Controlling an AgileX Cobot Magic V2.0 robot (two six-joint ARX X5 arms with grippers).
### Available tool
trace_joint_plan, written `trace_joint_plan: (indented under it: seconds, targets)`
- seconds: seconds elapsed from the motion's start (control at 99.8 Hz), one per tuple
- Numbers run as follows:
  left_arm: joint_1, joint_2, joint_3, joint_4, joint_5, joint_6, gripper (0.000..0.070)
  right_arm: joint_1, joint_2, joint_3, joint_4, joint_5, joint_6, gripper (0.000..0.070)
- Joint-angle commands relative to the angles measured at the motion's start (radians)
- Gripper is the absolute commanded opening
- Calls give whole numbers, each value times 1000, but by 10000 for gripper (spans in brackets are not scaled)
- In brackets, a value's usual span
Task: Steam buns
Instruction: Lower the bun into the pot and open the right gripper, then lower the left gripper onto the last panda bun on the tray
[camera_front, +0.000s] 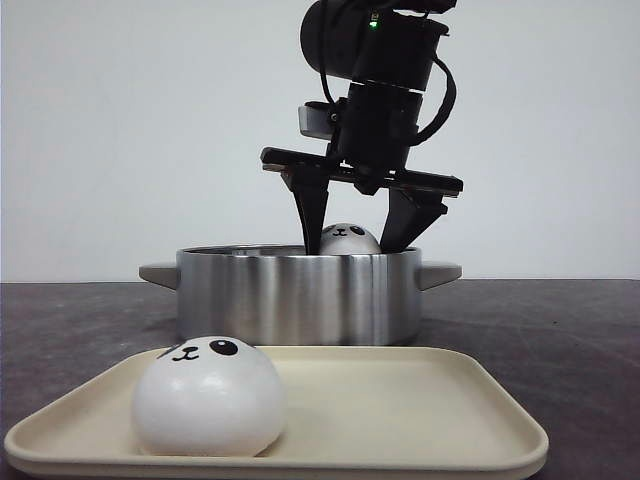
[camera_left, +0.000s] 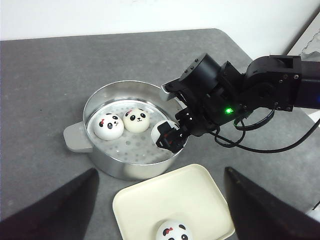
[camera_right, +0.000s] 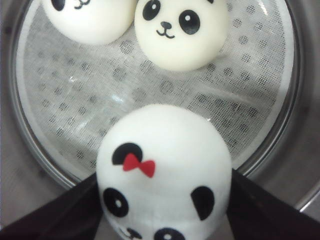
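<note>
Two black fingers of my right gripper (camera_front: 355, 238) are clamped on a smooth white dome-shaped panda bun with a red bow (camera_right: 164, 172), one finger pressing each flank, as my right wrist view shows. I hold it just inside the rim of the round brushed-steel steamer pot (camera_front: 300, 297), above the white perforated cloth liner (camera_right: 150, 100) that covers the pot's floor. Beyond my fingertips, on that liner, two more white panda buns sit touching each other: one with plain black eyes and a small smile (camera_right: 179, 31), the other only partly in view (camera_right: 87, 19). From my left wrist camera both rest toward the far side of the pot from my right gripper. Farther out, on my side of the pot and just beside it, lies a cream rounded-rectangular plastic tray (camera_front: 400, 420) with a fourth white panda bun (camera_front: 208, 397) on its left part. My left gripper (camera_left: 160, 210) hangs well clear above the dark grey tabletop (camera_left: 45, 75), its fingers spread wide with nothing between them.
</note>
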Motion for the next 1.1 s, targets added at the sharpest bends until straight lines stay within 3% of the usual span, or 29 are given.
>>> trace_joint_plan:
  seconds: [0.0,0.231,0.401,0.702,0.762,0.872,0.912,1.092]
  targets:
    - [-8,6,24,7,-6,14,476,5,22,14,-6,2,-9,431]
    - [-8,6,24,7,-6,13,476,3,22,14,-8,3,-35,438]
    - [-8,6,24,8,-6,2,476,2,22,14,-7,11,-63,617]
    - [-8,13,24,-1,-6,2,476,-22,16,15,-6,7,-117,612]
    - [-8,21,21,-16,-6,2,476,-24,3,16,-12,5,-137,518]
    - [-8,35,-11,-42,-1,-19,476,-24,-50,16,-43,7,-140,121]
    - [-8,40,-31,-45,5,-32,476,-21,-82,16,-55,7,-144,7]
    - [-21,64,-161,-17,52,-111,476,37,-301,16,-44,10,-162,0]
